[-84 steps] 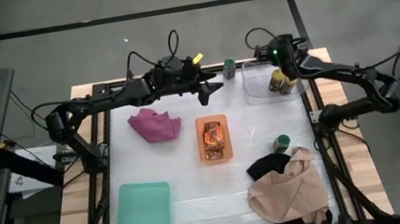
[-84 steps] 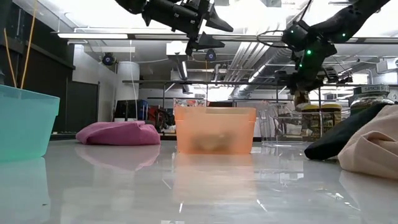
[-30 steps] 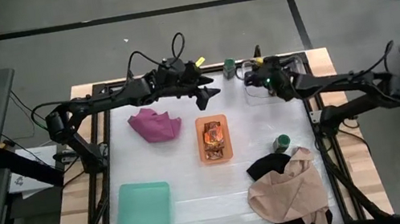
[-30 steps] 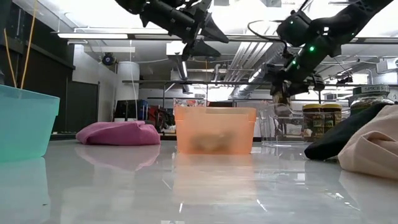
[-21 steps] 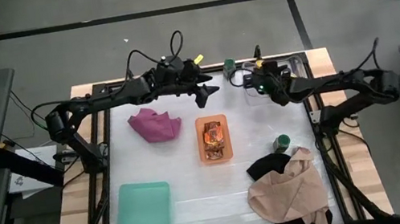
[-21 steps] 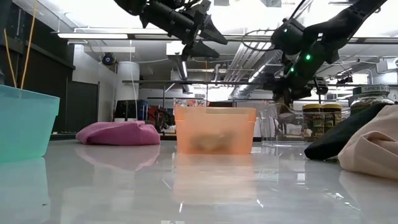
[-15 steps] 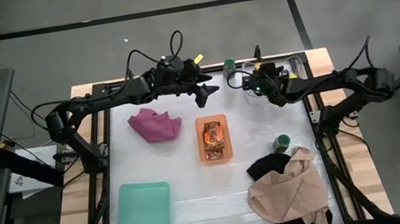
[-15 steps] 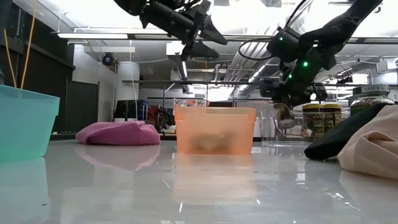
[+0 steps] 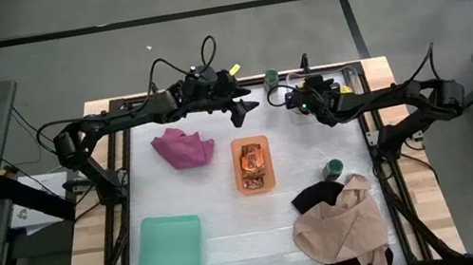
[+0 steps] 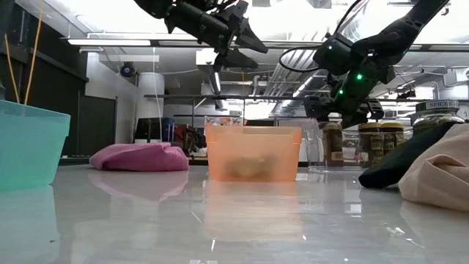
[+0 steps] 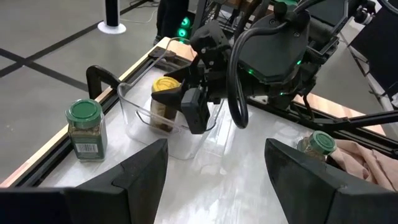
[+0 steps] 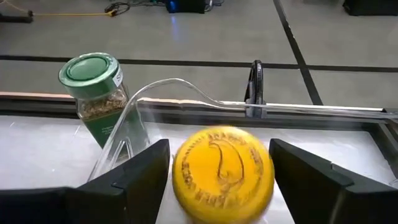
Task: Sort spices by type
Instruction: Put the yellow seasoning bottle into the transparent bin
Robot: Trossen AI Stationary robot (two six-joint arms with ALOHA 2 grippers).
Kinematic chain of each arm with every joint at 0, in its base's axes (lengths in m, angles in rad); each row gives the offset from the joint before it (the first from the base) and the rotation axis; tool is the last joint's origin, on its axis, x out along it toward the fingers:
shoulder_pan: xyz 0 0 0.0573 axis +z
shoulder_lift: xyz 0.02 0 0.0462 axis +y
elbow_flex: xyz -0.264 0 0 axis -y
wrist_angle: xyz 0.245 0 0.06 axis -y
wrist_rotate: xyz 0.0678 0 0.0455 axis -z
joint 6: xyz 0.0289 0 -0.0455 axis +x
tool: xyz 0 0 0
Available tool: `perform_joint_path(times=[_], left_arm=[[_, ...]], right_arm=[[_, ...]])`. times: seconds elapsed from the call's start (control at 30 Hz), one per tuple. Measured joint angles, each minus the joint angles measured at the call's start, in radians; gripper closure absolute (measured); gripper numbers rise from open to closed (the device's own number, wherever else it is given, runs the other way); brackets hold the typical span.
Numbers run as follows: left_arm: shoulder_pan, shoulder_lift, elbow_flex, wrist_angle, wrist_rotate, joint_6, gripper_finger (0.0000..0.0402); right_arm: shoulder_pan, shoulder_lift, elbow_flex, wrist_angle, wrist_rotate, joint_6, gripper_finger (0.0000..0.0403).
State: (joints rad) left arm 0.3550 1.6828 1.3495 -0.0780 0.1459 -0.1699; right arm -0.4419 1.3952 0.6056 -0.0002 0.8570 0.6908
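Observation:
My right gripper (image 9: 300,100) (image 10: 335,110) hangs over the left end of a clear bin (image 9: 352,102) at the table's far edge, pointing more level than down. A yellow-lidded jar (image 12: 222,174) (image 10: 332,141) stands upright on the bin floor between its spread fingers. Two more yellow-lidded jars (image 10: 381,143) stand farther right in the bin. One green-lidded jar (image 9: 272,77) (image 12: 96,93) stands outside the bin's left end, another (image 9: 333,169) by the black cloth. Orange-and-black packets lie in an orange tray (image 9: 252,163). My left gripper (image 9: 251,105) (image 11: 217,146) waits open in the air beyond the tray. My right gripper comes at the yellow-lidded jar from the side, at a slant, one finger (image 12: 146,180) on either side of its lid's rim (image 12: 180,171). The jar stands upright on the clear bin's floor (image 10: 332,165). I cannot tell whether the fingers touch the lid.
A magenta cloth (image 9: 183,147) lies left of the orange tray. A teal bin (image 9: 169,259) sits near the table's near-left corner. Tan cloth (image 9: 341,229) and black cloth (image 9: 317,196) are heaped at the near right. A clamp post (image 12: 256,87) stands on the far rail.
My right gripper has moved toward the table's left along the clear bin and come down a little. The yellow-lidded jar, which hung tilted under it above the bin floor, now stands upright on the floor at the bin's left end.

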Motion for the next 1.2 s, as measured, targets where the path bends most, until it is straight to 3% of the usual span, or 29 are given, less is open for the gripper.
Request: perform_joint_path(times=[0.23,0.63,0.77,0.93,1.2], left_arm=[[0.0,0.0,0.0,-0.001,0.0,0.0,0.0147],[0.0,0.0,0.0,-0.005,0.0,-0.001,0.0147],[0.0,0.0,0.0,-0.014,0.0,-0.002,0.0147],[0.0,0.0,0.0,-0.024,0.0,-0.032,0.0147],[0.0,0.0,0.0,-0.037,0.0,-0.06,0.0147]], right_arm=[[0.0,-0.005,0.01,-0.007,-0.051,-0.025,0.0129],[-0.054,-0.096,0.207,-0.07,-0.095,-0.303,0.0135],[-0.156,-0.08,0.294,-0.207,-0.262,-0.266,0.0194],[-0.266,-0.032,0.398,-0.405,-0.497,-0.329,0.0372],[-0.291,0.104,0.556,-0.596,-0.668,-0.369,0.0399]])
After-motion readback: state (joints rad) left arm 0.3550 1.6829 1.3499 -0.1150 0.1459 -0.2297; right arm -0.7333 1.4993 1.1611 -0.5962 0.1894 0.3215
